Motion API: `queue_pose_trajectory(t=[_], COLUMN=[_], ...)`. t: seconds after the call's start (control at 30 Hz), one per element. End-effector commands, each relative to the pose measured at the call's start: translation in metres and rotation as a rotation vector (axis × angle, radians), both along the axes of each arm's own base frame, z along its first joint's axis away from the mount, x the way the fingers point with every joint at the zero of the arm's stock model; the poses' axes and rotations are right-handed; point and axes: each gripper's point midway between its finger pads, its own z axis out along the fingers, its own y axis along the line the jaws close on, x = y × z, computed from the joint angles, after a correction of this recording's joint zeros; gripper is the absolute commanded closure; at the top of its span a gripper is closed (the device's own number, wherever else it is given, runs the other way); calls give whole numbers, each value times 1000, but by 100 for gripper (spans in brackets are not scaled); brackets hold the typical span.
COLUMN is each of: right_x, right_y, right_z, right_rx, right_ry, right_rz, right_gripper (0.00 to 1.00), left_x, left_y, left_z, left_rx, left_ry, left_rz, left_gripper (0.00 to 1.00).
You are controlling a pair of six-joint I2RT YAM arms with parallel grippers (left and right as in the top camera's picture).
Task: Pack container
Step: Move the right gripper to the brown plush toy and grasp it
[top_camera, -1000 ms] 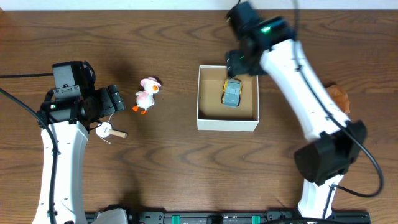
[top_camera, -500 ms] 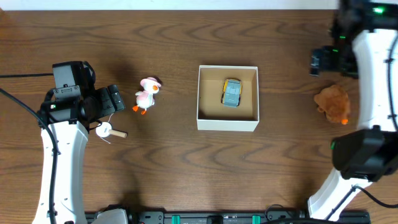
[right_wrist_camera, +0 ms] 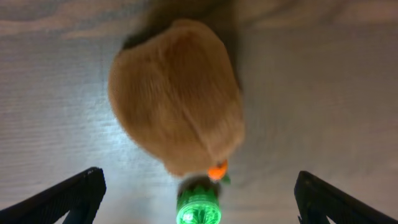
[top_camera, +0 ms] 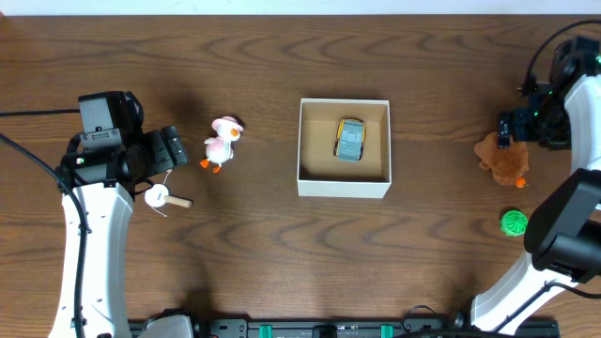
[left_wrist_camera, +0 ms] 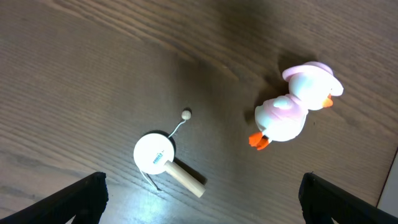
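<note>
Container [top_camera: 343,188] sits at the middle of the wooden table [top_camera: 282,263], a square open box with thin white walls and a brown cardboard floor. A small grey-and-yellow toy car [top_camera: 349,139] lies inside it, near the middle of the floor.

At the far left, the left arm reaches in from the near edge, and the left gripper [top_camera: 178,148] points right toward the toys. In the left wrist view its two fingers [left_wrist_camera: 87,193] stand at opposite bottom corners, spread wide and released, with the end of a wooden handle between them. Just nearside of that gripper lies a little toy drum [top_camera: 160,197]: a white disc on a short wooden handle, with a bead on a string. To the right of the gripper, apart from it, a pink-and-white duck [top_camera: 222,143] with orange feet and bill lies on the table, well left of the container.

Right of the container, well apart from it, a brown plush toy [top_camera: 505,161] rests near the table's right edge. The right gripper [top_camera: 507,127] hangs over its far side. In the right wrist view the fingers [right_wrist_camera: 81,190] are spread to the frame's bottom corners, released, with the blurred plush filling the space ahead of them; whether they touch it cannot be told. A small orange part shows at the plush's near end, and just past it sits a round green object [top_camera: 514,222].
</note>
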Motion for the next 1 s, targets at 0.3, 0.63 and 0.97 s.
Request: queue_pose_trajectory(t=[0.3, 0.63, 0.97], right_x=[7, -16, -3], right_y=[13, 31, 31], right_z=[-35, -71, -71], right_rx=[30, 93, 76], right_ry=[-17, 39, -15], right_rz=[273, 269, 176], right_gripper=[1, 1, 55], left_x=[5, 5, 5], left_y=[3, 3, 3], left_z=[8, 8, 8], left_rx=[14, 14, 14], left_ry=[-20, -20, -19], left_rz=[-5, -4, -5], left_gripper=[2, 2, 2])
